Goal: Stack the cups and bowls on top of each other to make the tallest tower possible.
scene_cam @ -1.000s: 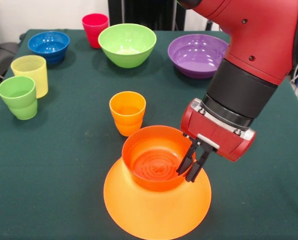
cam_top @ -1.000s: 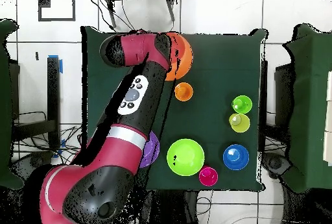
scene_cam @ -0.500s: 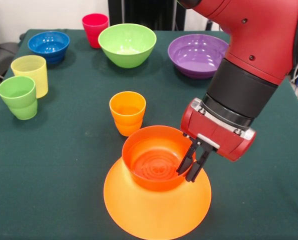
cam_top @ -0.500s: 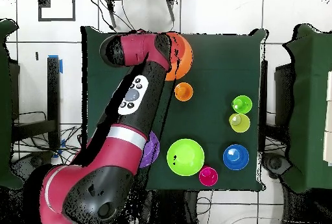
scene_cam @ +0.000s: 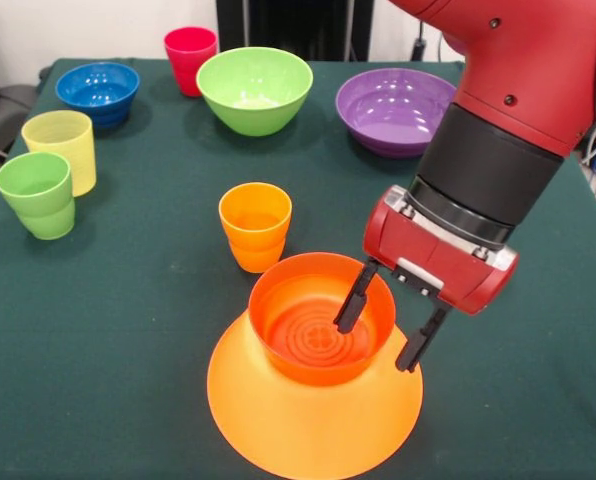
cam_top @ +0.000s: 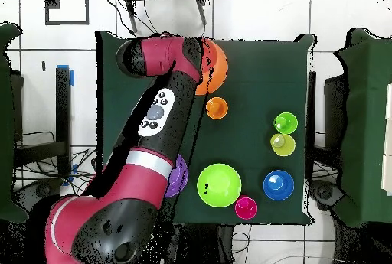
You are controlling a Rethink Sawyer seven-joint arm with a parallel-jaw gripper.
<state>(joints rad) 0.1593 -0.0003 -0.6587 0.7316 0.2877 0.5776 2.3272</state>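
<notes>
Gripper point(scene_cam: 383, 333): open wide, holding nothing; its two black fingers straddle the right wall of the red-orange bowl, one finger inside the bowl, the other outside it above the big orange bowl's flank.
Arm point(scene_cam: 498, 130): red and black, coming down from the upper right in the front view; in the overhead view it covers much of the table's left part and hides the gripper.
Red-orange bowl point(scene_cam: 313, 325): upright, mouth up, sitting on top of the big orange bowl.
Big orange bowl point(scene_cam: 278, 425): upside down on the cloth at the near edge, widest part on the table; it is the base of the pile.
Tower: these two bowls only.
Orange cup point(scene_cam: 255, 226): upright, just behind the pile, near but apart.
Green cup point(scene_cam: 38, 194): upright at the left edge, with the yellow cup point(scene_cam: 62, 149) close behind it.
Blue bowl point(scene_cam: 98, 92): far left, upright.
Red cup point(scene_cam: 190, 58): far side, between the blue bowl and the green bowl point(scene_cam: 254, 89).
Purple bowl point(scene_cam: 395, 108): far right, upright, partly under the arm in the overhead view.
Table point(scene_cam: 128, 300): dark green cloth.
</notes>
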